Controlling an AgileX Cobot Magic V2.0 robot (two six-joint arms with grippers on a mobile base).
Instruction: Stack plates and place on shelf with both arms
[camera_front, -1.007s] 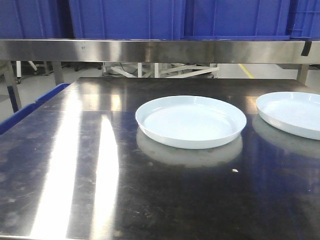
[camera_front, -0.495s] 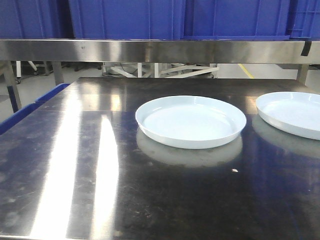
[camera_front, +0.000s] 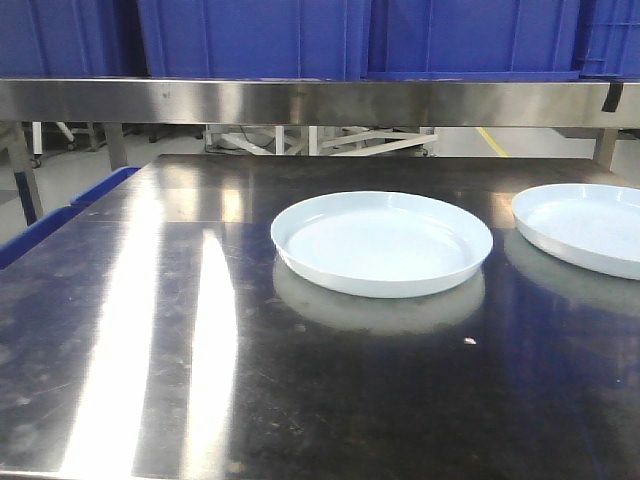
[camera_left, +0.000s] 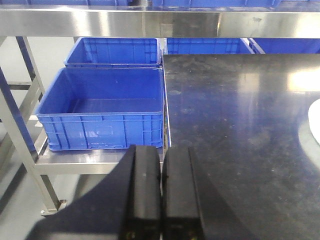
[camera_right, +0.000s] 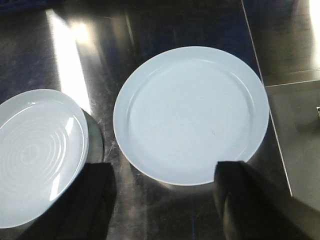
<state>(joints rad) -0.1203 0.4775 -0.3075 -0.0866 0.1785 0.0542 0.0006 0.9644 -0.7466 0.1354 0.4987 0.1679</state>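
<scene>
Nearest us in the left wrist view, the left pincer (camera_left: 160, 195) fills the bottom centre of the frame. Its two black fingers are pressed together with nothing between them. It points forward, lined up with the left edge of the dark steel tabletop (camera_left: 235, 115).

In the right wrist view we look steeply down on the tabletop. The right pincer (camera_right: 165, 167) is spread wide and holds nothing, with one dark finger at the lower left and the other at the lower right. Just beyond the fingers the first plate (camera_right: 192, 112) lies flat in the middle of the frame. The lower-right finger overlaps its near rim in the picture, but they do not touch. The second plate (camera_right: 37, 150) lies flat at the left of the frame, close beside the first with a strip of bare tabletop between them.

In the front view both plates rest apart on the tabletop, one mid-frame and one cut off at the right edge. Farther back, a steel shelf (camera_front: 300, 100) crosses the top of the frame. Blue crates (camera_front: 250, 35) stand on it.
</scene>
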